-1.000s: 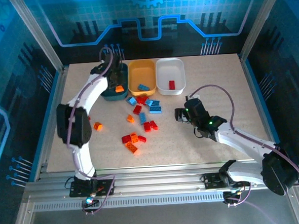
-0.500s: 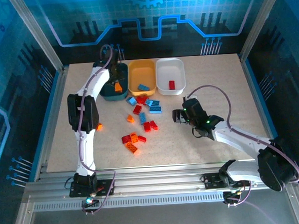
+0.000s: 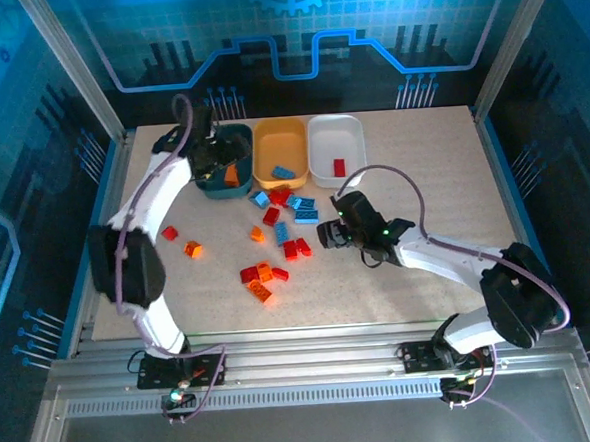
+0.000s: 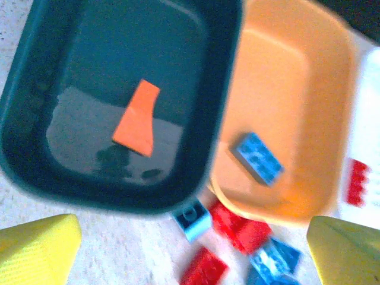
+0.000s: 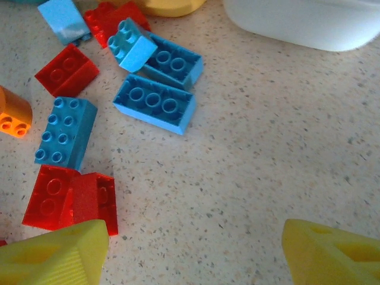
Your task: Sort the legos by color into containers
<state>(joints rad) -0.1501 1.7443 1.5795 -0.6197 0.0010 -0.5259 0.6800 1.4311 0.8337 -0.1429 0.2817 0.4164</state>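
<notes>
Sorting was under way, with one brick in each tub. The left gripper (image 4: 191,243) hung over the teal tub (image 4: 35,148) at the far left of the row. Its jaws were spread wide with nothing between them. An orange brick (image 4: 136,117) lay flat on that tub's floor just below, so the drop-off there looked finished. Next to the right, the yellow tub (image 4: 297,89) held a blue brick (image 4: 257,157), and the white tub (image 3: 340,138) held a red brick (image 3: 339,166). That set the scheme: orange to teal, blue to yellow, red to white.

Most of the loose bricks (image 3: 282,232) lay scattered on the table (image 3: 422,173) just near of the tubs. A stray red brick (image 3: 168,232) and a stray orange brick (image 3: 193,248) sat off to the left. The right gripper (image 5: 193,237) hovered low at the right edge of the scatter, jaws well apart and empty. A red pair (image 5: 71,199), the two touching each other, sat just beside one finger (image 5: 53,255). Blue bricks lay farther ahead.

The step in hand seemed to be the next pick. The right gripper would probably need to shift left, come down over one of the blue bricks beyond the red pair and close on that one alone, since its neighbour could be dragged along. It would then carry the brick to the yellow tub. The left gripper would need to leave the teal tub for the stray orange brick.
</notes>
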